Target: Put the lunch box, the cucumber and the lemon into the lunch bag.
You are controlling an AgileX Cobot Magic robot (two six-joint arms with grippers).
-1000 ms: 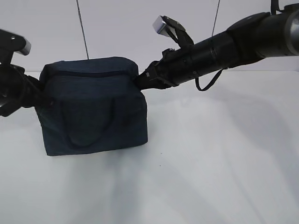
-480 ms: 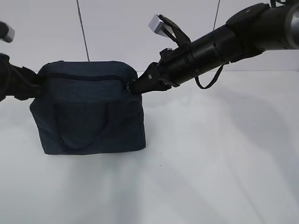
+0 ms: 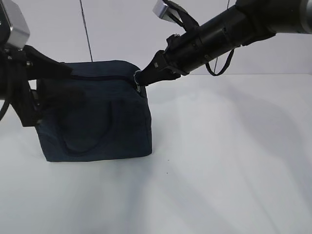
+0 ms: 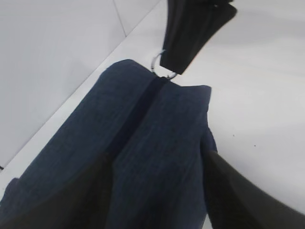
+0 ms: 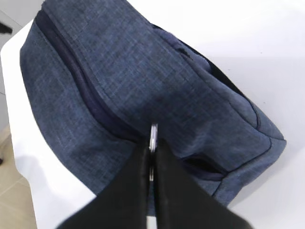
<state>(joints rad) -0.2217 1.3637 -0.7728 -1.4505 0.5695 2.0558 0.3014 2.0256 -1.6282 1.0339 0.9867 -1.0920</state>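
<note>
The right end effector [image 5: 151, 164] is pinched tight on the silver ring pull [image 5: 153, 138] at the right end of the lunch bag [image 3: 95, 114], where a second ago it was already shut at that corner, so to my eye the zipper [image 4: 143, 102] is about to be drawn. The bag has settled upright on the tabletop [image 3: 229, 161] with that zipper closed along its top, and the left end effector [image 3: 36, 92] has let go of the bag's left end and moved up, its jaws open. The lunch box, the cucumber and the lemon are nowhere in view, so either they are already zipped inside or packing has not begun; I cannot tell which.
</note>
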